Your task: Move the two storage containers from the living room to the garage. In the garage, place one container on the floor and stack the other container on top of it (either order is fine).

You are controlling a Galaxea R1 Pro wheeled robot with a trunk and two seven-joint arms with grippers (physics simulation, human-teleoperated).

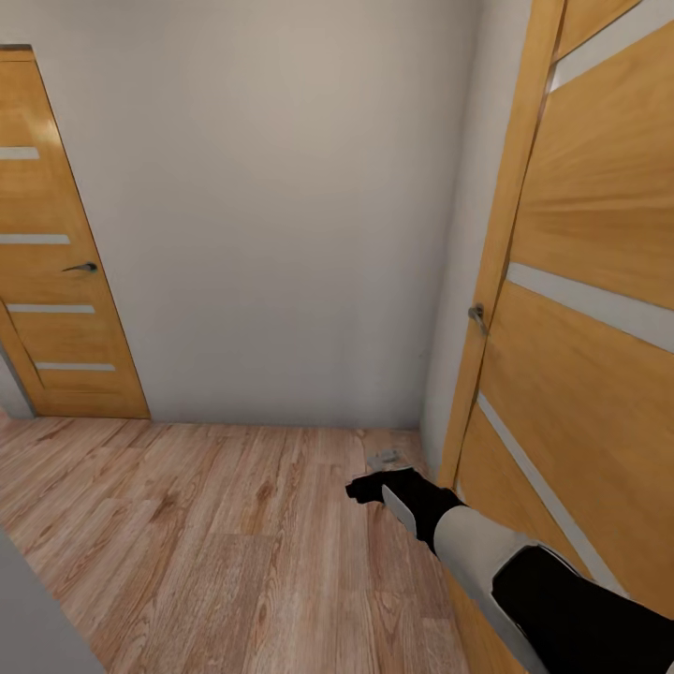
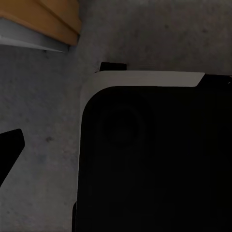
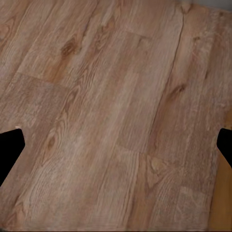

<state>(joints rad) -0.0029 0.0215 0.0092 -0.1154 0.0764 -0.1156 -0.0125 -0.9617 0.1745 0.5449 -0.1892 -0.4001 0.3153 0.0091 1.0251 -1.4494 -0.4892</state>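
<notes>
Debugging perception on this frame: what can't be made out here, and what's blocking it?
- Left wrist view: a dark robot part covers most of the picture; one fingertip shows at the edge, so the jaws' state is unclear.
- Head view: right gripper is small and dark, with no detail.
- Head view: right door is cut off by the picture edge.

Soft, even, shadowless light; left wrist view dim and blurry, others slightly soft.

Hallway count
Two wooden doors, at 9 (image 1: pixel 58 271) and 3 o'clock (image 1: pixel 585 309); two door handles; one robot arm (image 1: pixel 487 552).
</notes>
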